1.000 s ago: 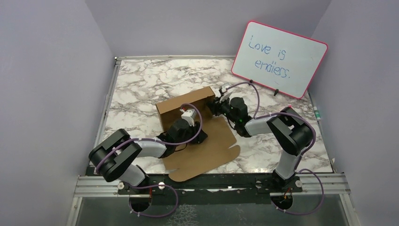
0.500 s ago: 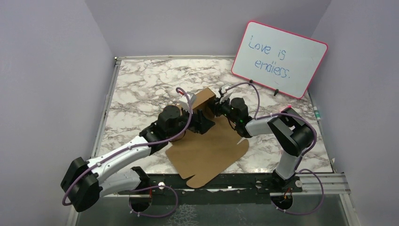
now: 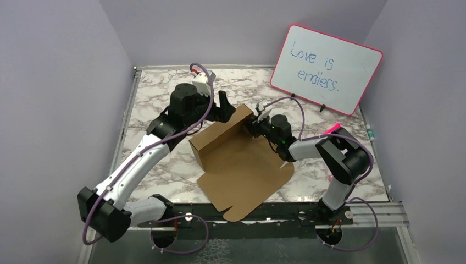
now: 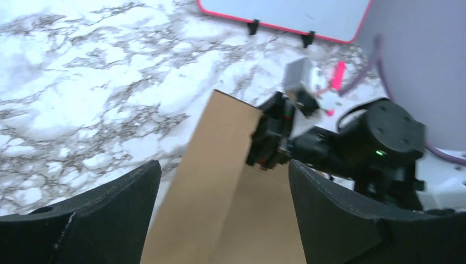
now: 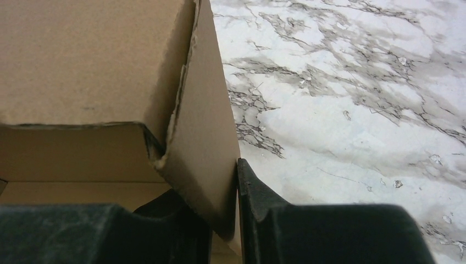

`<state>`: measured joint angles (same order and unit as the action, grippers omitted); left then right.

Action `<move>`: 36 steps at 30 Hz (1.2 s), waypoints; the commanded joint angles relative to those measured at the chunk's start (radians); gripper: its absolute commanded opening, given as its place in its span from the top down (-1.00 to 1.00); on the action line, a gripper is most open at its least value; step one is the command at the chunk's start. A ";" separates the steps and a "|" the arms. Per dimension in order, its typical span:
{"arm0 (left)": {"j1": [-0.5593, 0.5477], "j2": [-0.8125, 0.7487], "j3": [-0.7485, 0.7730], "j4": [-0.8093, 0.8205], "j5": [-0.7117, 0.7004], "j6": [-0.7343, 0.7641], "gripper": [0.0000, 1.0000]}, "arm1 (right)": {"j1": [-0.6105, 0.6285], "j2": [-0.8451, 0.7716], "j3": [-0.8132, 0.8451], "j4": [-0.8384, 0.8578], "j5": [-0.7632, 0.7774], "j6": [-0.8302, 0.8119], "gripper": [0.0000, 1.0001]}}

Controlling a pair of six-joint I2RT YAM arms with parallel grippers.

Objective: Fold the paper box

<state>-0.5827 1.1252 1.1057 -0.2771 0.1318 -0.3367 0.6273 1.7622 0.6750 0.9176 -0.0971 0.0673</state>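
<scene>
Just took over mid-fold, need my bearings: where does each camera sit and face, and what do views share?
Top external: above and behind the robot, looking down on the table, both arms, paper box and whiteboard.
Left wrist: raised over the box, facing the right end effector; own open fingers frame the bottom.
Right wrist: low, close on the box wall pinched between its fingers.
Shared: top and left wrist both show the right end effector gripping the box.

Whiteboard (image 3: 326,69), pink frame, standing tilted at far right corner of tabletop (image 3: 159,93): handwritten blue marker text in two slanted lines, "Love is" above "endless." with closing full stop. Legible in top view only; left wrist view catches just board's lower edge, writing out of frame.
</scene>
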 commanded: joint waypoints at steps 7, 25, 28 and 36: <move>0.154 0.309 0.158 -0.033 0.222 0.089 -0.78 | 0.012 -0.017 -0.002 -0.045 -0.070 -0.050 0.50; 0.195 0.460 0.014 0.229 0.579 -0.079 -0.71 | 0.051 0.035 0.019 0.065 0.090 -0.035 0.43; 0.195 0.476 -0.015 0.267 0.624 -0.106 -0.68 | 0.058 0.048 0.023 0.085 0.158 -0.028 0.43; 0.195 0.476 -0.042 0.297 0.646 -0.132 -0.65 | 0.076 0.066 0.015 0.145 0.307 -0.017 0.43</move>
<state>-0.3874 1.5974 1.0924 -0.0212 0.7212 -0.4500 0.6987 1.8004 0.6777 0.9794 0.0696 0.0383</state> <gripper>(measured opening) 0.829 0.286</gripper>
